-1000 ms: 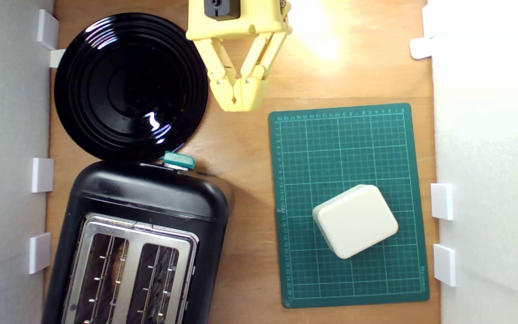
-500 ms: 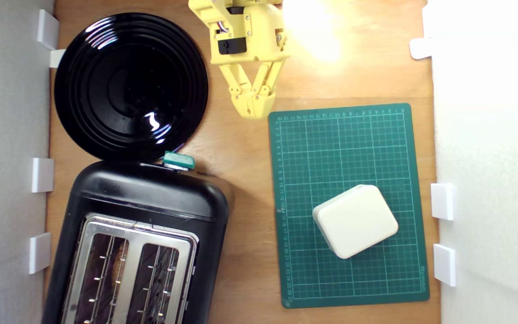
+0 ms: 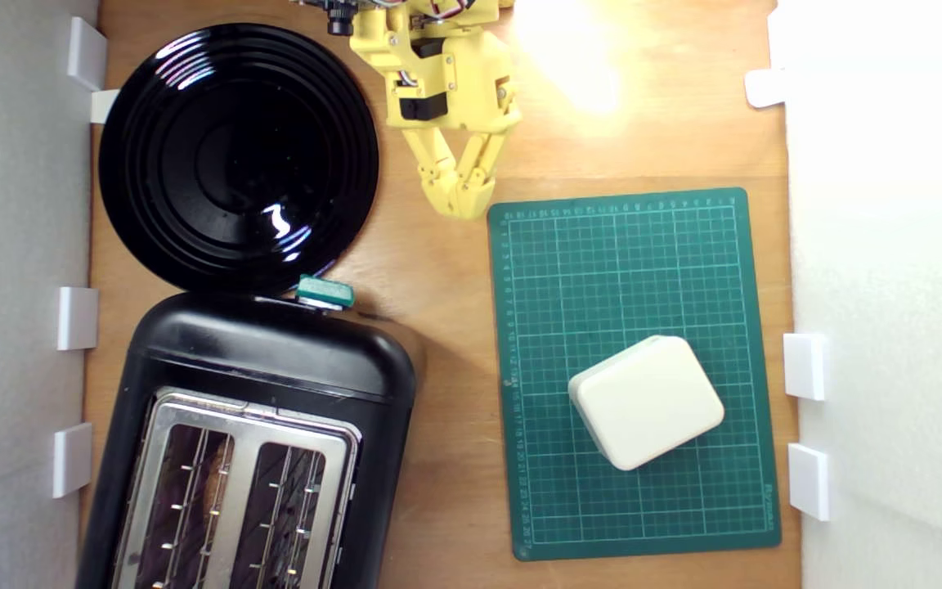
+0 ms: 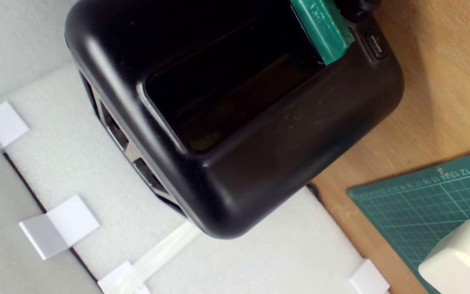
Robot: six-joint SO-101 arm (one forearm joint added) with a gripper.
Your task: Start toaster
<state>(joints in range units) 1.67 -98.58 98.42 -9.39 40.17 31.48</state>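
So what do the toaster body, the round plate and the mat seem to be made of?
Toaster: probably glossy black plastic, since it shows soft highlights and rounded edges. Plate: shiny black, with sharp reflections on concentric rings; glazed ceramic or glass, I cannot tell which. Mat: matte green, printed with a grid, likely rubbery vinyl.

Wooden tabletop (image 3: 438,270), white foam walls (image 3: 896,245) with white clips (image 3: 805,366), bright glare (image 3: 569,57), perhaps a lamp

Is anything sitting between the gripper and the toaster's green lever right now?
Nothing visible. In the exterior view, only bare wood lies between the gripper and the lever; the black plate sits just beside that line.
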